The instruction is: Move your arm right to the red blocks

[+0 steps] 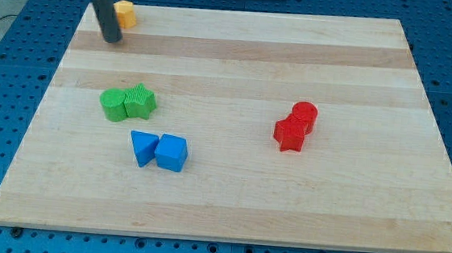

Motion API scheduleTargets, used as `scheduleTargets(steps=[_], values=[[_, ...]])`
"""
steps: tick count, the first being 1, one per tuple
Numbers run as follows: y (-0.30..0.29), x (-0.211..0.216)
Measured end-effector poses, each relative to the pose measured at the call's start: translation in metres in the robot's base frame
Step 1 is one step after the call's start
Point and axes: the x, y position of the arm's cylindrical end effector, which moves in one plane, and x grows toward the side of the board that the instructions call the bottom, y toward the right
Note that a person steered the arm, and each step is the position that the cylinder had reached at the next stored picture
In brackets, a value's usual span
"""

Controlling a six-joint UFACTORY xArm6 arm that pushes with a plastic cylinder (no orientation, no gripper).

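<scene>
Red blocks sit together on the right half of the wooden board [228, 207], about midway between its far and near edges: a red cylinder [303, 116] stands just behind a red star-shaped block [290, 135], and the two touch.

Seen from the one camera, the dark rod comes down from the view's top at the far left corner of the board, leaning slightly, and my tip [113, 40] rests on the wood there. The rod is a plain pusher with nothing that opens or closes, and it holds nothing; no block touches its end. Just to the right of the rod and slightly farther back lies a yellow block [125, 13] at the board's far edge, its shape hard to make out; whether the rod's shaft touches it I cannot tell.

Left of centre, a green cylinder [114, 105] and a green star-shaped block [140, 101] sit side by side, touching. Nearer the camera, just below them, a blue triangular block [143, 147] leans against a blue cube [171, 153].

My tip is well apart from the red pair, which lies far to its right and nearer the camera.
</scene>
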Motion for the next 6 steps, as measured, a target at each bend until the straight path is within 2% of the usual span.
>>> scheduleTargets(steps=[1, 2, 4, 5, 6], values=[[0.087, 0.018], [0.185, 0.055], [0.409, 0.105], [0.454, 0.147], [0.436, 0.166]])
